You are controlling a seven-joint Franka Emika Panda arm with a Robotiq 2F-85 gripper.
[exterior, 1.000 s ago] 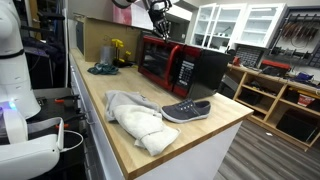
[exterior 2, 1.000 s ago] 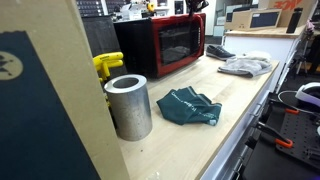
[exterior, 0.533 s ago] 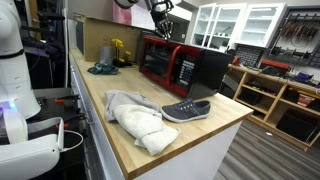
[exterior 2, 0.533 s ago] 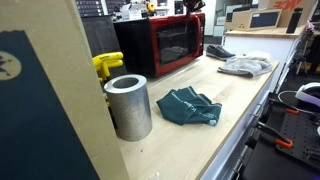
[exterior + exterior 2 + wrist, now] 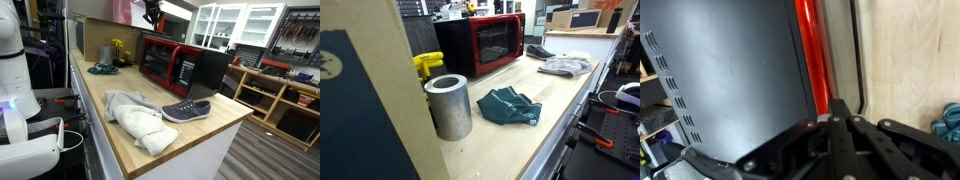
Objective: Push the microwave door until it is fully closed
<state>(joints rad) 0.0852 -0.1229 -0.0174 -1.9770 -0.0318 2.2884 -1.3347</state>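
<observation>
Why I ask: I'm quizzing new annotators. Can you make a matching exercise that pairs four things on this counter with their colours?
Things:
1. shoe
2. cylinder
3. microwave door
4. crumpled cloth beside the cylinder

Colours:
A. teal
B. red frame, dark glass
C. dark grey-blue, white sole
D. dull silver

Pairs: 1-C; 2-D; 3-B; 4-A
</observation>
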